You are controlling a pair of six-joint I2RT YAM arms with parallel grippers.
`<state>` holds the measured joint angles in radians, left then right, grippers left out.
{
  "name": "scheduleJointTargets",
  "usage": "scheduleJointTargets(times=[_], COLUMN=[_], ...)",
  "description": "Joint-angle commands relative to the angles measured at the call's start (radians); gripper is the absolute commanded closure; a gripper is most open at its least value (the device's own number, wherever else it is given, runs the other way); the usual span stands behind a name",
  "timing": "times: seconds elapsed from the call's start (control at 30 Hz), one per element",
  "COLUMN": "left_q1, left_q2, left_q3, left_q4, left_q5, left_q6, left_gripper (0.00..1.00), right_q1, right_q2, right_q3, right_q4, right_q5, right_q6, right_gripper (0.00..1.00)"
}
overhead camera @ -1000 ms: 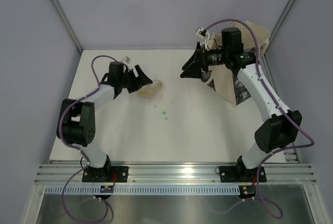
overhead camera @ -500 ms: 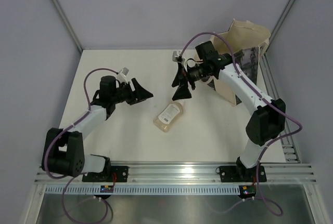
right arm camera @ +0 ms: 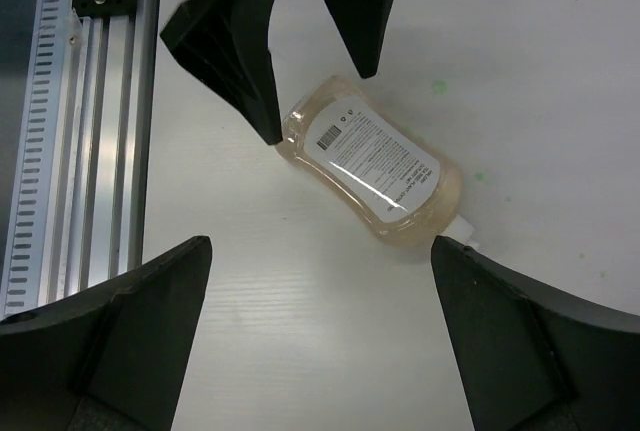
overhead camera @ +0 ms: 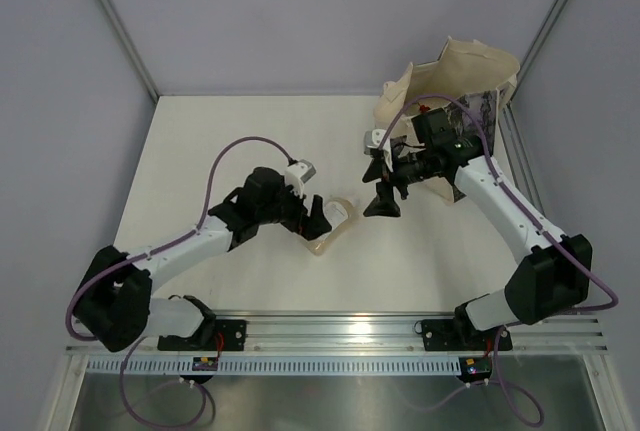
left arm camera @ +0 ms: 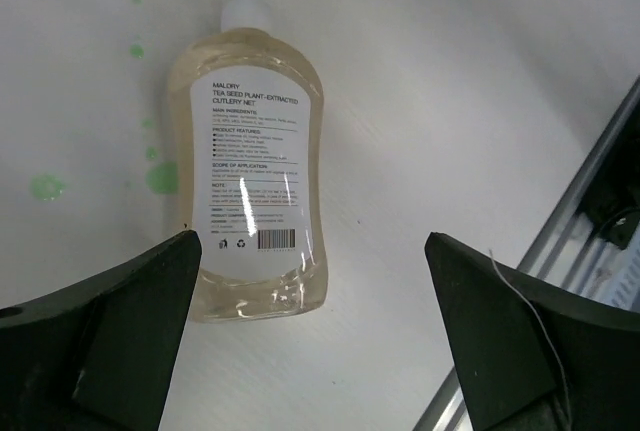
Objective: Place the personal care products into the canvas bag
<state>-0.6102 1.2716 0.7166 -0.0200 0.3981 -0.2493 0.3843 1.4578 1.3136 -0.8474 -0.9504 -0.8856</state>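
1. Plainly, the step in hand was the pick-up of the pale white-capped bottle (left arm camera: 255, 171), the only product in view; it lay flat on the white table (overhead camera: 220, 141), label up, near the middle.
2. In the left wrist view its cap pointed to 12 o'clock and its broad base to 6 o'clock, with green spots (left arm camera: 160, 176) on the table at its 9 o'clock side.
3. The left gripper (overhead camera: 313, 219) sat at the bottle's 8 o'clock in the overhead view. Its jaws were spread wide and held nothing.
4. From the right wrist view, its two black fingers (right arm camera: 240, 41) stood either side of the bottle's base end. One tip was just beside the barcode corner, but whether it touched I could not tell.
5. The right gripper (overhead camera: 383, 199) hovered near the bottle's 2 o'clock, also spread wide and empty, looking down on the bottle.
6. The canvas bag (overhead camera: 460, 66) stood at the table's 1 o'clock corner, well apart from the bottle, mouth upward. Its inside was hidden.
7. As I judged it, the next move called for the left jaws to come down over the body's narrower width and close there. The smooth, rounded plastic could slide out of a shallow pinch.
8. After that would come a lift and a carry toward 1 o'clock, or a handover, since the bag sat on the right arm's side.
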Motion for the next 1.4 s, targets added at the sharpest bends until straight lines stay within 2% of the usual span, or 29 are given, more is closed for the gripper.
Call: scheduleJointTargets(times=[0.0, 0.1, 0.13, 0.23, 0.3, 0.43, 0.6, 0.67, 0.7, 0.73, 0.77, 0.83, 0.87, 0.9, 0.93, 0.97, 1.0, 1.03, 1.07, 1.1, 1.23, 1.27, 1.37], left_q1=[-0.078, -0.166, -0.178, -0.206, -0.207, -0.209, -0.214, -0.215, -0.215, -0.215, -0.215, -0.214, -0.208, -0.192, -0.177, -0.134, -0.108, -0.086, -0.047, -0.031, 0.021, 0.027, 0.033], left_q2=[0.104, 0.236, 0.312, 0.4, 0.446, 0.477, 0.511, 0.532, 0.54, 0.551, 0.549, 0.519, 0.497, 0.468, 0.398, 0.361, 0.327, 0.298, 0.249, 0.233, 0.207, 0.212, 0.232], left_q3=[0.055, 0.148, 0.215, 0.282, 0.299, 0.296, 0.277, 0.276, 0.274, 0.268, 0.267, 0.262, 0.254, 0.236, 0.216, 0.158, 0.13, 0.103, 0.062, 0.047, 0.026, 0.029, 0.041], left_q4=[0.014, -0.056, -0.134, -0.219, -0.221, -0.212, -0.199, -0.21, -0.212, -0.213, -0.215, -0.227, -0.222, -0.209, -0.155, -0.073, -0.072, 0.005, 0.035, 0.081, 0.12, 0.121, 0.115], left_q5=[-0.171, -0.309, -0.356, -0.53, -0.587, -0.63, -0.556, -0.539, -0.535, -0.525, -0.497, -0.493, -0.445, -0.399, -0.336, -0.176, -0.085, -0.012, 0.115, 0.167, 0.408, 0.435, 0.53], left_q6=[0.129, 0.165, 0.169, 0.159, 0.142, 0.12, 0.11, 0.094, 0.085, 0.079, 0.07, 0.027, 0.006, -0.002, -0.016, -0.048, -0.071, -0.093, -0.122, -0.133, -0.151, -0.145, -0.137], left_gripper=[0.01, 0.01, 0.01, 0.01, 0.01, 0.02, 0.02, 0.07, 0.11, 0.2, 0.49, 0.96, 1.0, 1.0, 1.0, 1.0, 1.0, 1.0, 1.0, 1.0, 1.0, 1.0, 1.0], right_q1=[-0.041, -0.048, -0.051, -0.058, -0.062, -0.067, -0.079, -0.088, -0.09, -0.091, -0.091, -0.091, -0.091, -0.091, -0.091, -0.09, -0.09, -0.09, -0.088, -0.087, -0.021, 0.004, 0.111], right_q2=[-0.053, -0.073, -0.082, -0.093, -0.102, -0.111, -0.117, -0.117, -0.117, -0.119, -0.119, -0.117, -0.116, -0.114, -0.103, -0.097, -0.085, -0.055, -0.041, -0.027, -0.013, -0.016, -0.022], right_q3=[-0.01, -0.028, -0.036, -0.043, -0.051, -0.071, -0.083, -0.083, -0.085, -0.089, -0.094, -0.109, -0.114, -0.116, -0.117, -0.113, -0.113, -0.105, -0.099, -0.091, -0.083, -0.089, -0.125], right_q4=[-0.058, -0.044, -0.036, -0.025, -0.019, -0.01, 0.013, 0.028, 0.031, 0.039, 0.056, 0.068, 0.062, 0.042, -0.041, -0.105, -0.18, -0.312, -0.368, -0.413, -0.293, -0.254, -0.086], right_q5=[-0.086, -0.09, -0.093, -0.108, -0.116, -0.125, -0.154, -0.169, -0.172, -0.174, -0.171, -0.16, -0.157, -0.165, -0.181, -0.215, -0.221, -0.222, -0.196, -0.176, -0.026, 0.057, 0.18], right_q6=[-0.108, -0.076, -0.064, -0.035, -0.023, -0.01, 0.028, 0.056, 0.065, 0.088, 0.1, 0.12, 0.114, 0.055, -0.005, -0.211, -0.213, -0.437, -0.555, -0.696, -0.714, -0.713, -0.685], right_gripper=[0.0, 0.01, 0.01, 0.0, 0.01, 0.0, 0.0, 0.0, 0.01, 0.01, 0.0, 0.01, 0.01, 0.01, 0.01, 0.01, 0.01, 0.01, 0.01, 0.01, 0.0, 0.01, 0.0])
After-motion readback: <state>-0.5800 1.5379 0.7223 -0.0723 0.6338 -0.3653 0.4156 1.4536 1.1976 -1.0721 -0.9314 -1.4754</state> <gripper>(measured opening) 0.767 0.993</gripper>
